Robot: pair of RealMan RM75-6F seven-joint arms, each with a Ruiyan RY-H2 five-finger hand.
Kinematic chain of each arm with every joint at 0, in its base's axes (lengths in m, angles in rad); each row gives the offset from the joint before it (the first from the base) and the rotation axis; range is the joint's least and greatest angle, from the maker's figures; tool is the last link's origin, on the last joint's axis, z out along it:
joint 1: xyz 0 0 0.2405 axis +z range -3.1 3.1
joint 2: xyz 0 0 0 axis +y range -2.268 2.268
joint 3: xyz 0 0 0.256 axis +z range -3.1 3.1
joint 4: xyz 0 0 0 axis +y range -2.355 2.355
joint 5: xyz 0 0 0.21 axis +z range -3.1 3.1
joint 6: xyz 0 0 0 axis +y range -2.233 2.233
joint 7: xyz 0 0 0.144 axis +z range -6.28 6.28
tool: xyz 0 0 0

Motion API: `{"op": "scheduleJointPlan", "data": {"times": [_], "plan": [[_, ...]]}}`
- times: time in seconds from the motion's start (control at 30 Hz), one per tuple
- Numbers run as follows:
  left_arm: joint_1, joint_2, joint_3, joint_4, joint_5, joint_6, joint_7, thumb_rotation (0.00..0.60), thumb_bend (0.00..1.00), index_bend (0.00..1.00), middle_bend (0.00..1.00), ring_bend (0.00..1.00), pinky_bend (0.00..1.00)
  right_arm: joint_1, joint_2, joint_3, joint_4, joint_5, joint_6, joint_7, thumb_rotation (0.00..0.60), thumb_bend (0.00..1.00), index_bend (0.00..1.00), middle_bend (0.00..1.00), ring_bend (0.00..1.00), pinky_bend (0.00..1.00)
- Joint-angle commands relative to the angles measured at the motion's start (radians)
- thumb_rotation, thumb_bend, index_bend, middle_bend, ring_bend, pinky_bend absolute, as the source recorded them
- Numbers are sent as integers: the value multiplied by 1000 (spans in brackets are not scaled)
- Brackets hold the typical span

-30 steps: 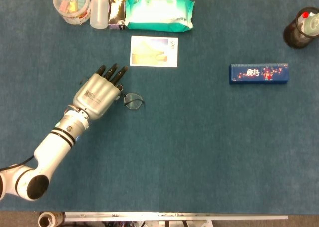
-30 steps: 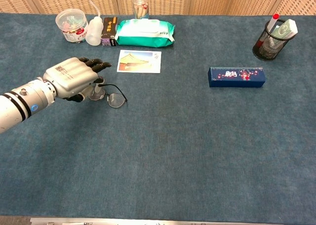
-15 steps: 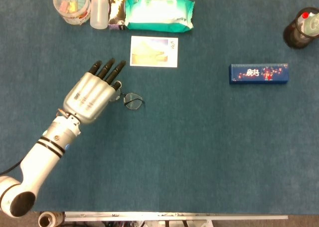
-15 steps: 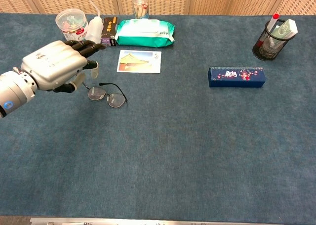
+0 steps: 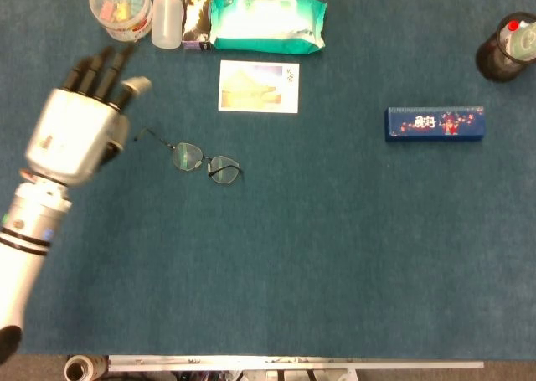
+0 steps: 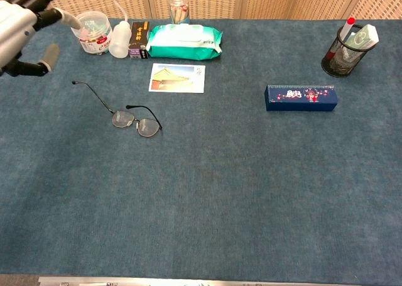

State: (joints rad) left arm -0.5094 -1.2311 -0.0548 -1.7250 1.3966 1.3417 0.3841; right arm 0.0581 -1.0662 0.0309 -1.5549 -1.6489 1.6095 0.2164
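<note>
Blue felt covers the table (image 5: pixel 335 264). At its far edge a clear tub (image 5: pixel 121 7) holds pastel bits, and a black mesh cup (image 6: pixel 342 55) holds pens. Glasses (image 5: pixel 199 160) lie flat and unheld, beside the empty left hand (image 5: pixel 77 130), its fingers spread.

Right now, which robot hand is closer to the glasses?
The left hand. It hovers open just left of the glasses, not touching them. The right hand shows in neither view, so it cannot be compared.
</note>
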Motion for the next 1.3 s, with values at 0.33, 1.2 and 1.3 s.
{"op": "scheduleJointPlan", "data": {"times": [0.33, 1.2, 1.3], "plan": [[38, -15, -83, 212, -97, -40, -288, 600, 270, 192, 0, 0, 145, -18, 4, 17, 6, 5, 49, 39, 600, 244, 275, 341, 235, 217], [36, -276, -64, 563, 36, -39, -538, 600, 202, 206, 0, 0, 145, -18, -11, 9, 25, -34, 70, 55, 600, 243, 275, 352, 235, 217], [28, -286, -71, 554, 37, -45, -530, 600, 203, 207, 0, 0, 145, -17, -12, 9, 24, -33, 67, 52, 600, 242, 275, 352, 235, 217]]}}
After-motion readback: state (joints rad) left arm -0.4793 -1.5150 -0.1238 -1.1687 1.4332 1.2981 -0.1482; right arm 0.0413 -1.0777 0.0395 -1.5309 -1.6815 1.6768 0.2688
